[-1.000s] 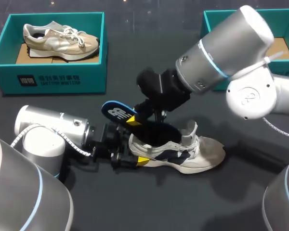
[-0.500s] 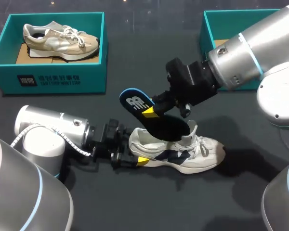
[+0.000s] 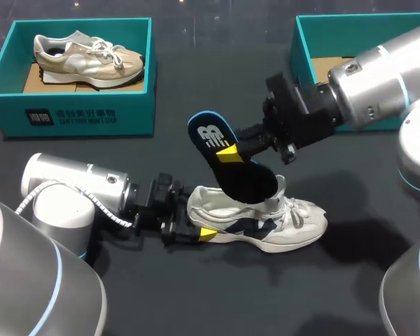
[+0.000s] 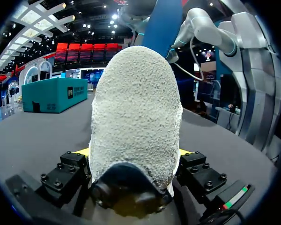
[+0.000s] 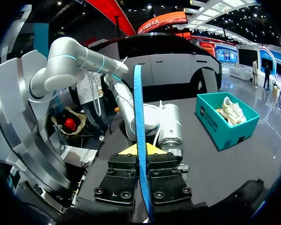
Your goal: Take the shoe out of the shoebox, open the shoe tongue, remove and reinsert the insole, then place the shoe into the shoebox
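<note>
On the dark table [image 3: 217, 301], near its middle, a white and navy shoe [image 3: 280, 227] is laid on its sole, with the toe pointed toward the right arm's side. Its heel is clamped from both sides by the left gripper [image 3: 194, 220], which is stretched low along the table. In the left wrist view the heel [image 4: 133, 103] is seen filling the space between that gripper's [image 4: 133, 159] two fingers.

Above the shoe's opening the insole [image 3: 246, 178] is held tilted, dark face and blue rim upward. Its lower end is being lifted past the tongue; whether it touches cannot be told. It is pinched near its middle by the right gripper [image 3: 231, 155]. In the right wrist view it [image 5: 139, 108] is seen edge-on, with the fingers of the gripper [image 5: 141, 152] pressed against its two faces.

A beige shoe [image 3: 87, 59] is kept in the left box [image 3: 77, 115]. The right box [image 3: 304, 49] is partly hidden by the right arm.
</note>
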